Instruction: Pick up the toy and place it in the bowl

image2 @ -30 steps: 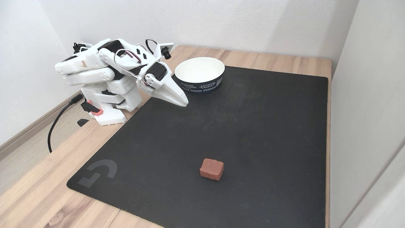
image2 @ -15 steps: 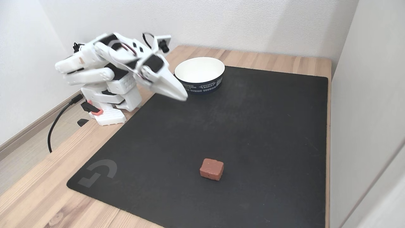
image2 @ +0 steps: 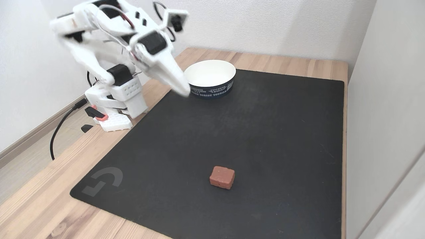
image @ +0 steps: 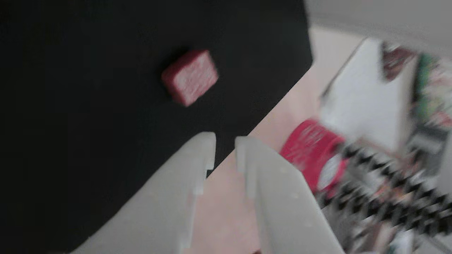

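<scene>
The toy [image2: 222, 177], a small red block with rounded corners, lies on the black mat [image2: 259, 132] toward its front edge. In the other view the toy [image: 190, 76] shows its whitish-mottled face, above and left of my fingertips. My gripper [image2: 185, 92] hangs in the air at the mat's far left, just in front of the bowl [image2: 212, 90] and far from the toy. The bowl is white inside with a dark printed band. In the other view my gripper [image: 225, 141] has its fingers a narrow gap apart with nothing between them.
The arm's base [image2: 113, 116] stands on the wooden table left of the mat, with a black cable [image2: 59, 129] trailing off. A blurred red container with white print [image: 310, 148] and other clutter lie beyond the table edge. A wall closes the right side.
The arm has unfolded from its low rest pose and risen; the gripper has lifted and swung slightly left, toward the bowl's front. The toy and bowl have not moved.
</scene>
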Robot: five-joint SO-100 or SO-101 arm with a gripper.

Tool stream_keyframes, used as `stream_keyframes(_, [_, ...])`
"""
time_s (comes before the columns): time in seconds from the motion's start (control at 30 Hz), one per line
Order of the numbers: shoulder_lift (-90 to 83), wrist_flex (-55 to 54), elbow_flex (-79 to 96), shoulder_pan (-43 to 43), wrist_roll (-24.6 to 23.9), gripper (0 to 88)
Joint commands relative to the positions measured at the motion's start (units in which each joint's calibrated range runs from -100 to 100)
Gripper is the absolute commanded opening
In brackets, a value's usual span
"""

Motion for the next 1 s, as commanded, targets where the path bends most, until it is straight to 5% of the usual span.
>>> stream_keyframes(0.0, [11.7, -1.0, -9.7, 5.2, 0.1, 2.2])
stream_keyframes(0.97, [67.8, -0.1, -55.3, 9.3, 0.2, 2.2])
